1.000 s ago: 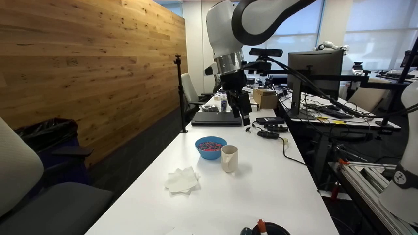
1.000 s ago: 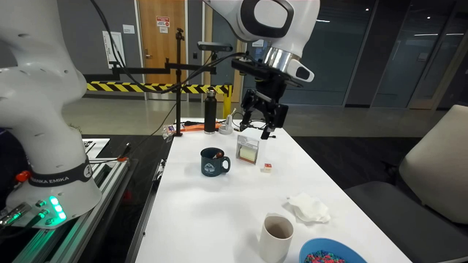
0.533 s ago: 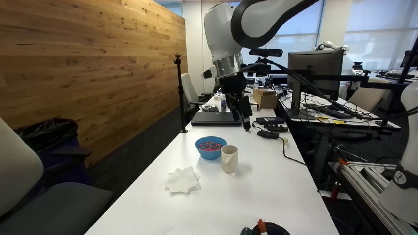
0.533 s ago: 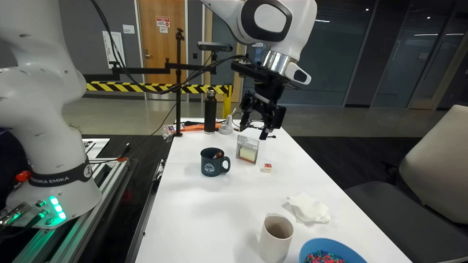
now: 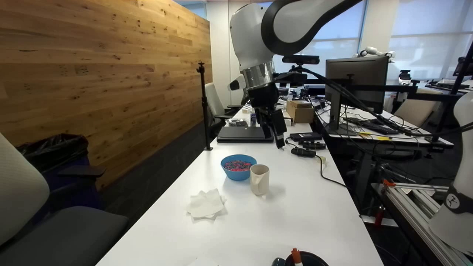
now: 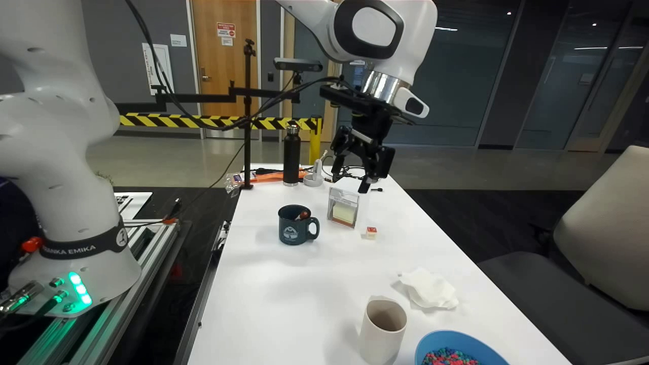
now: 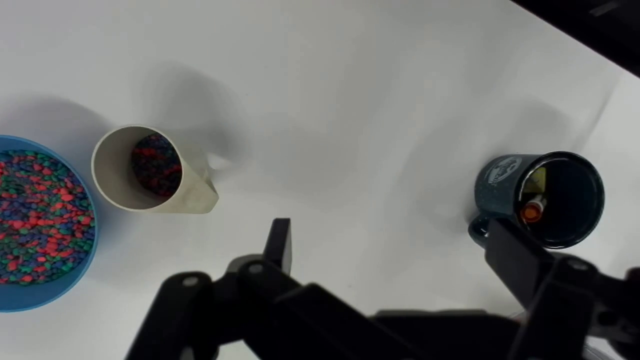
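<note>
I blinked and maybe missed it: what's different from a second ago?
The open gripper crept slightly left in an exterior view; its fingertips dipped a little in an exterior view. It grabbed nothing and dropped nothing. The dark mug, cream cup, blue bowl and white napkin stayed put.

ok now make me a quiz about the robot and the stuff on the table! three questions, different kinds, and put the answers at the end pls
1. Pick one: what colour is the bowl of little bits next to the cream cup?
A) yellow
B) blue
C) black

2. True or false: the gripper is holding the cream cup.

3. Fill the gap: in the wrist view, the orange-capped marker is inside the dark ____.

Key:
1. B, blue.
2. False: the gripper is open, with nothing held between its fingers.
3. mug.
</note>
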`<state>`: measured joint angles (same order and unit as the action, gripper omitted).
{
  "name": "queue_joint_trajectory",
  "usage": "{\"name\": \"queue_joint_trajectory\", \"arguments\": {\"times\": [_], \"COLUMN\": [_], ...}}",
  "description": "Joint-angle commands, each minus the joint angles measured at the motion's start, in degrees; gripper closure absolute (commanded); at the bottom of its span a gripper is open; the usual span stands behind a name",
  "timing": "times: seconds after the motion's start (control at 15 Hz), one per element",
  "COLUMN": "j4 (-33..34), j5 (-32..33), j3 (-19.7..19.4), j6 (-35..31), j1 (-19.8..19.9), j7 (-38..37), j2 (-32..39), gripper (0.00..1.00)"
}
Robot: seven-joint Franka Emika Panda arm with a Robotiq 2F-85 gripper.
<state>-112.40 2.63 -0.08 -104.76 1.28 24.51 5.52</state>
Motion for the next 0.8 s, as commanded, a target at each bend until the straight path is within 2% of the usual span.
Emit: {"name": "queue_joint_trajectory", "arguments": {"times": [0.0, 0.4, 0.73], "j4": [0.90, 4.55, 7.73], "j5": [-1.82, -3.52, -2.65], "j3": [-0.37, 0.92, 2.23], "j6": [-2.12, -12.25, -17.69], "j1": [0.20, -2.13, -5.86], "j7": [-8.07, -25.32, -34.81], "j2": [1.55, 7.86, 12.99], "gripper": [0.00, 0.00, 0.00]}}
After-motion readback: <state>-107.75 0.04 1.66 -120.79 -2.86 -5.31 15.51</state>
